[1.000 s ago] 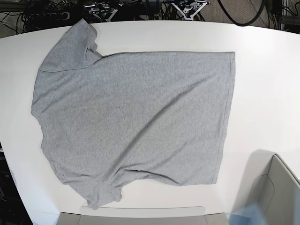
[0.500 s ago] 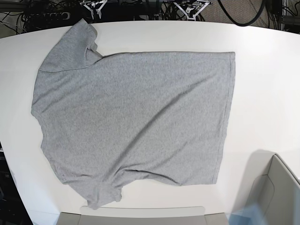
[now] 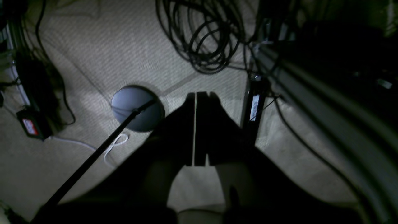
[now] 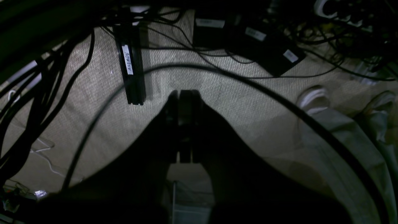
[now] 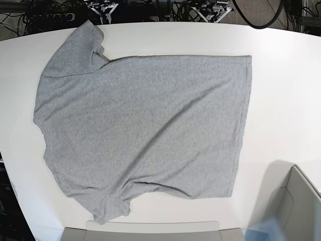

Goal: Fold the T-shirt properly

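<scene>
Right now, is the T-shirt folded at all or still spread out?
Spread out. The T-shirt lies flat on the white table, plain side up, both sleeves out, hem straight, no fold in it.

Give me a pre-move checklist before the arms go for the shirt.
1. Heather-grey short-sleeved cotton T-shirt spread flat, unfolded: ok.
2. Shirt wholly on the white table: ok.
3. Plain side up, no lettering showing: ok.
4. Left end effector shut, empty, over the floor: not ok for grasping; open it first.
5. Right end effector shut, empty: same, not ok.
6. Grey bin at the table corner, apart from the shirt: ok.
</scene>
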You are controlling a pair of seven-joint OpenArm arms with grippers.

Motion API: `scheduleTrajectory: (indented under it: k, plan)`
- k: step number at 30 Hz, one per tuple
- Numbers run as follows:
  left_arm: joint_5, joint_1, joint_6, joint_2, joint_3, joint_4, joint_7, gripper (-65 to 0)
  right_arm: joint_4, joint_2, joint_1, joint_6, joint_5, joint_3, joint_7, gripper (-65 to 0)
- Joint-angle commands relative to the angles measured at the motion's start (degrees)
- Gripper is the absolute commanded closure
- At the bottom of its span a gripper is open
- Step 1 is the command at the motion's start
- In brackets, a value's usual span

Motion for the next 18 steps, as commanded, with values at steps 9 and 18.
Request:
scheduleTrajectory:
  k: [9, 18]
  plan:
    - [-0.06, 0.02, 0.21, 0.14, 0.17, 0.02, -0.23, 0.0, -0.01, 0.03, 1.92, 0.28, -0.21, -1.24, -0.06, -0.2]
    - [-0.23, 1.08, 0.21, 0.05, -0.27, 0.02, -7.26, 0.0, 3.77, -0.85, -2.39, 0.28, -0.21, -1.15, 3.20, -0.2]
